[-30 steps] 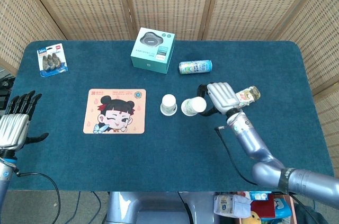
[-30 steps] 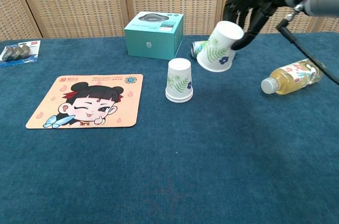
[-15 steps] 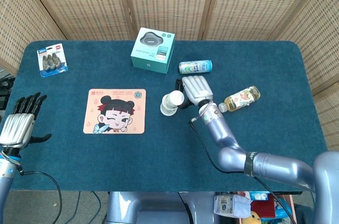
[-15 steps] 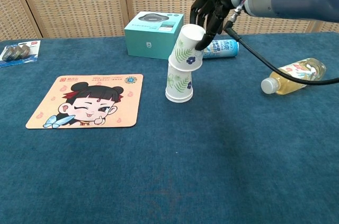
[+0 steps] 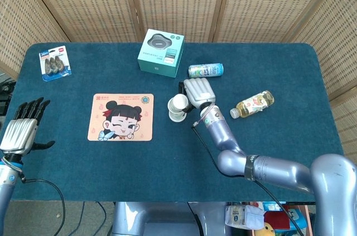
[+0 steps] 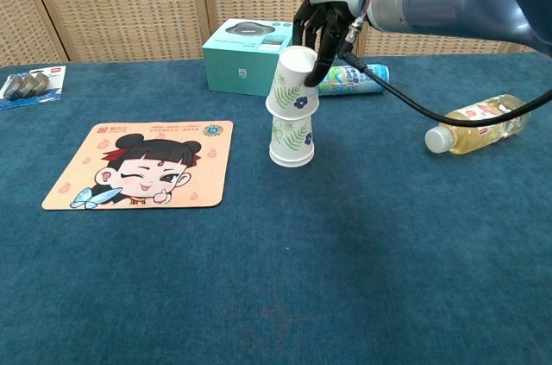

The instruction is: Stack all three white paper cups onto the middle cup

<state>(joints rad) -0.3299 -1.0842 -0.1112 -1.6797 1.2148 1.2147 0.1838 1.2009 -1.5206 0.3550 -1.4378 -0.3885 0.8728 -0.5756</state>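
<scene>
Since half a second ago, the head view shows the right hand carrying its held paper cup over the middle cup; the left hand hangs open. Chest view: the held cup overlaps the middle cup's top, before the teal box, whose writing is unreadable.

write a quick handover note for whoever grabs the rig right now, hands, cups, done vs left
Right hand holds an upside-down white paper cup with leaf print, rim low over the standing white paper cup stack mid-table, slightly tilted, not seated.
Left hand is open, above the table near its left edge, holding nothing.
Done: cup carried to the stack.
Left: seat it fully, release. Only these cups are visible; I cannot tell how many the base holds.
</scene>
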